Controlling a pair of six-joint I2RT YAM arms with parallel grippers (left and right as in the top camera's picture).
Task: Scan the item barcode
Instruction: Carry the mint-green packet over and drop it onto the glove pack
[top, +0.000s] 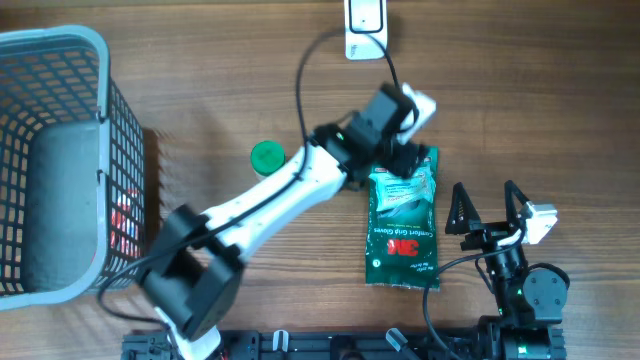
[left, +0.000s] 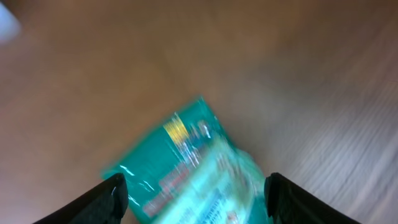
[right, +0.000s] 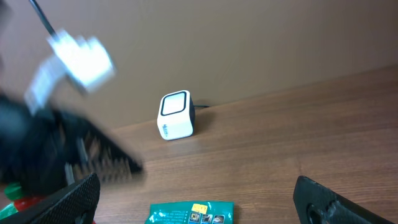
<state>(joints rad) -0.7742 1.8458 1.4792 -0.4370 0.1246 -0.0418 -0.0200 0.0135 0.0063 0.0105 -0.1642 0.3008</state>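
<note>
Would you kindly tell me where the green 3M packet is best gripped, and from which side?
Probably its far short edge, the end toward the scanner. The packet lies flat on the table, so only a thin edge offers a pinch. Come steeply from above with the left gripper, which hangs open over that end.

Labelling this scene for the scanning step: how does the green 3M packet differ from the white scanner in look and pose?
The packet is green, flat and long; the scanner is white, boxy and compact. The packet lies flat on the table; the scanner stands upright, a cable behind it. The packet sits mid-table, the scanner at the far edge. Both rest on the wooden table.
</note>
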